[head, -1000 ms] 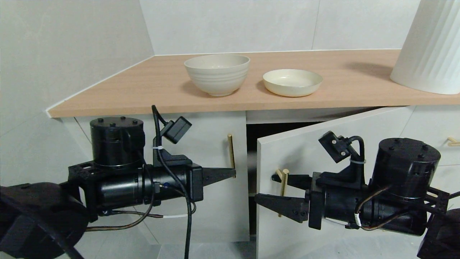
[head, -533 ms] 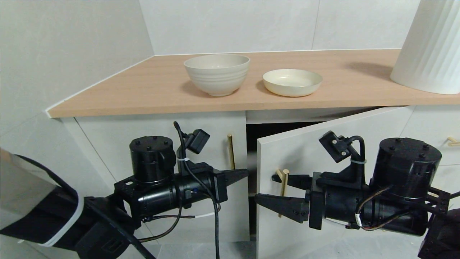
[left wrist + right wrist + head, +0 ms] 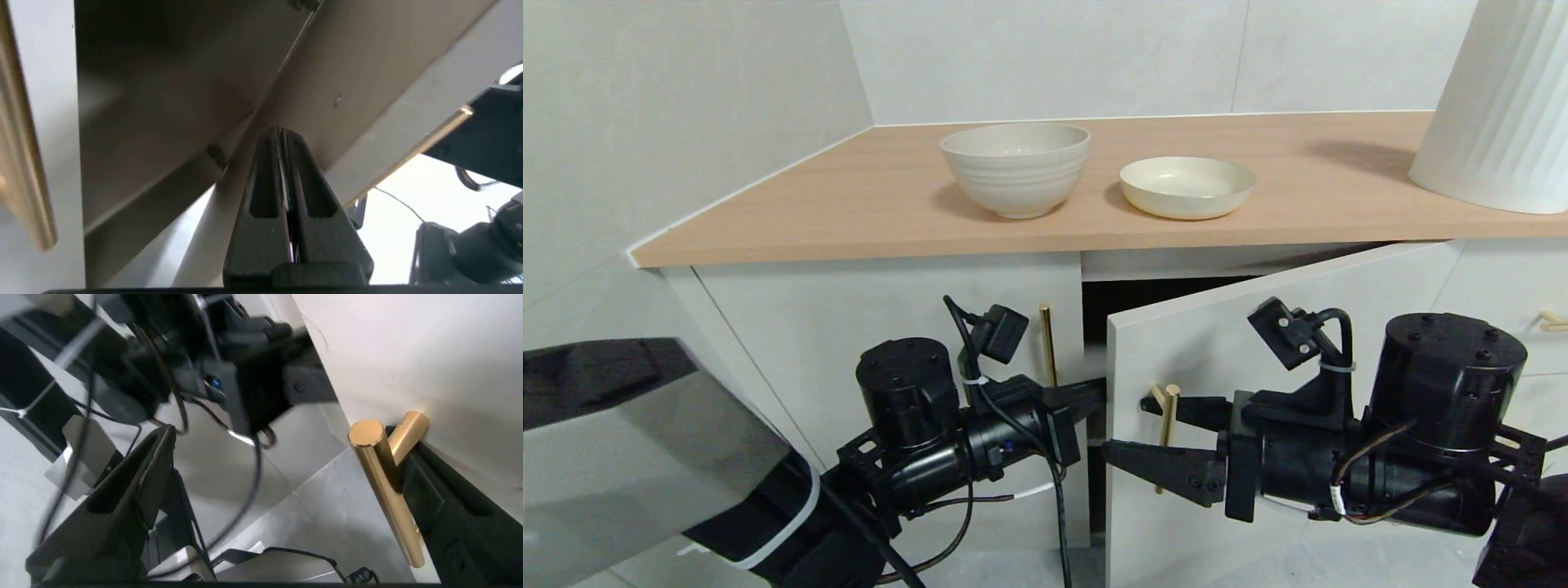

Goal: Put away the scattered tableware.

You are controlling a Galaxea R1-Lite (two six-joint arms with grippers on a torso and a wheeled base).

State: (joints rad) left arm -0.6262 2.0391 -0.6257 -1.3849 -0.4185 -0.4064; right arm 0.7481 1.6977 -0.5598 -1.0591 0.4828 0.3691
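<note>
The left gripper (image 3: 1097, 392), fingers pressed together, noses into the gap beside the open door (image 3: 1192, 343). The right gripper (image 3: 1125, 425) gapes wide around its handle (image 3: 1170, 408).

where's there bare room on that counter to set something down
Bare countertop lies left of the bowl toward the wall, and between the shallow dish and the ribbed white vessel. Tight: the bowl-to-dish gap, and the cabinet opening, where the left tool and right tool crowd the door edge.
</note>
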